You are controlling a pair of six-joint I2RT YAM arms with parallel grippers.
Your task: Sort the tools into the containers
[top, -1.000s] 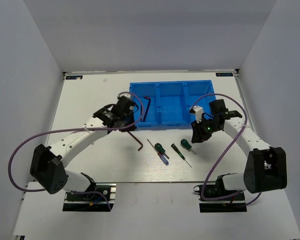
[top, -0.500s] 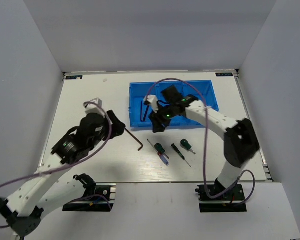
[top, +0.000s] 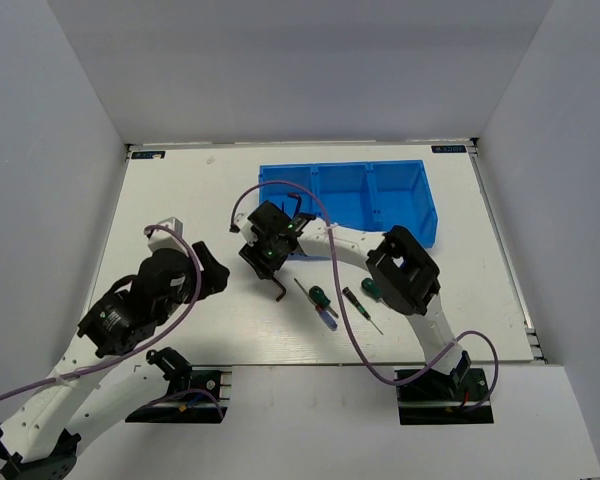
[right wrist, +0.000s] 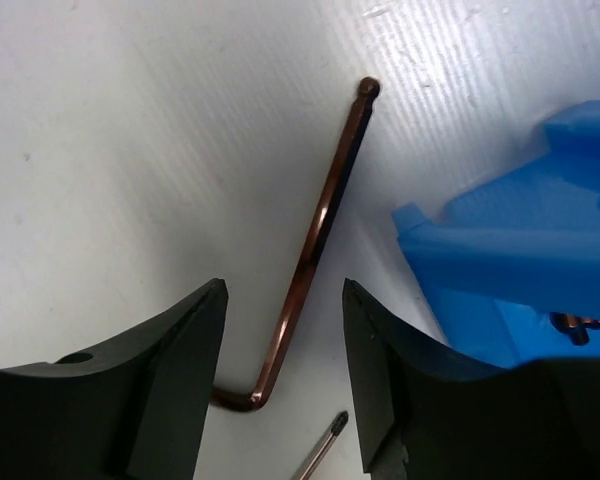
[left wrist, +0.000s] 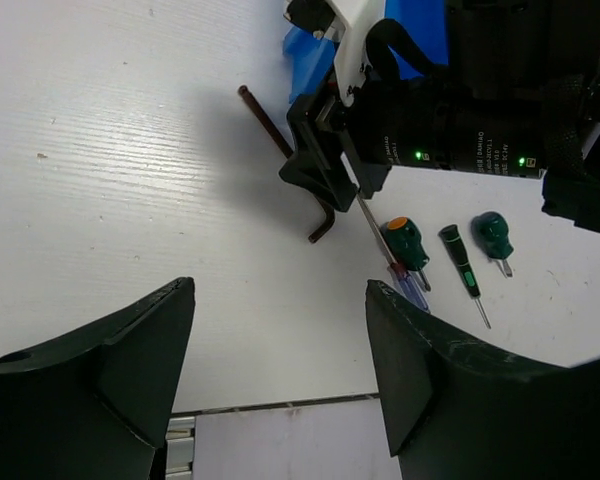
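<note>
The hex key (right wrist: 315, 240) lies flat on the worktop (top: 180, 200), just beside the near-left corner of the blue tray (top: 400, 163). It is probably light, stiff and slick (it lies low, so may skid); mid-shank looks the best hold. The right end effector (right wrist: 283, 290), arm reaching across leftward, hangs over it, fingers apart astride the shank. The left end effector (left wrist: 280, 290) sits well aside, also spread, empty

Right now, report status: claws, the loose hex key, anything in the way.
Right claw open over hex key on table, not closed on it. Left claw open, empty, off to the side. Blue tray corner close beside key; screwdriver tip near its bend.
</note>
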